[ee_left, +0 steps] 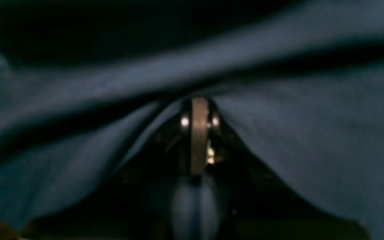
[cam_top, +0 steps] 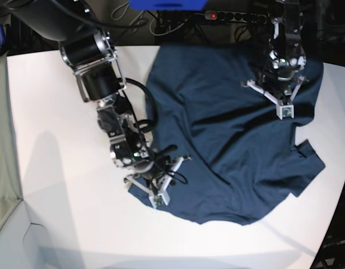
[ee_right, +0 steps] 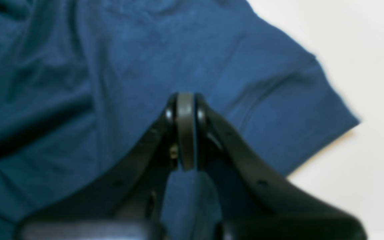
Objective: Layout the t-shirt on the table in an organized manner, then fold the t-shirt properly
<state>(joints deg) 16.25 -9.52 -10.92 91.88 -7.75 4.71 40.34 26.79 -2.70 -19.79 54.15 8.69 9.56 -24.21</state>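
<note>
T-shirt (cam_top: 234,140), navy, lies spread and wrinkled on the white worktop (cam_top: 60,213), reaching its far edge and right side, one sleeve out flat at the right. We note the left pincer (ee_left: 198,133) clamped tight on a raised fold of cloth near the far right. Right pincer (ee_right: 186,130) is shut and empty above the shirt's near left part.

Bare table (cam_top: 55,168) fills the left and bottom; the shirt (cam_top: 228,145) covers the middle and right.
</note>
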